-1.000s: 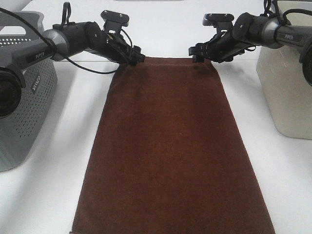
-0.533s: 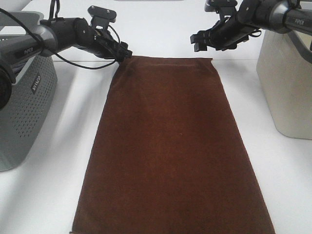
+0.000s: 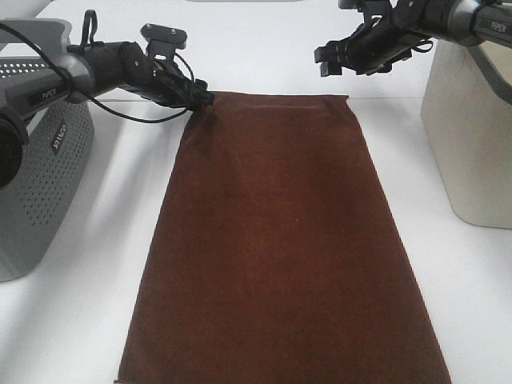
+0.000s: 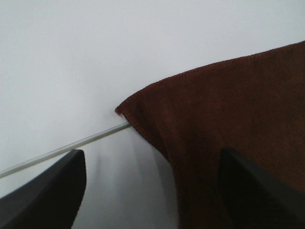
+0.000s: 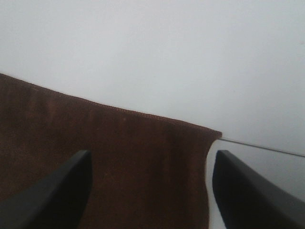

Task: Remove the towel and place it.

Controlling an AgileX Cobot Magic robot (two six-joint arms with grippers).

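The towel [image 3: 280, 240], a large dark reddish-brown plush cloth, lies spread flat down the middle of the white table [image 3: 96, 304]. My left gripper [image 3: 204, 98] is low at its far left corner and open. In the left wrist view that slightly puckered towel [image 4: 228, 124] corner sits between the wide-apart fingers [image 4: 43, 191] of the left gripper [image 4: 151, 157]. My right gripper [image 3: 324, 60] hovers open above and behind the far right corner. The right wrist view shows the towel [image 5: 105, 152] below the right gripper [image 5: 152, 155], with its fingers [image 5: 257, 191] apart.
A grey perforated basket [image 3: 40, 176] stands on the table's left side. A beige bin [image 3: 472, 136] stands at the right. A thin seam [image 3: 120, 99] crosses the table along the towel's far edge.
The right gripper has come off the towel's far right corner. The right one rose; the left one shifted slightly left. The towel stays flat.
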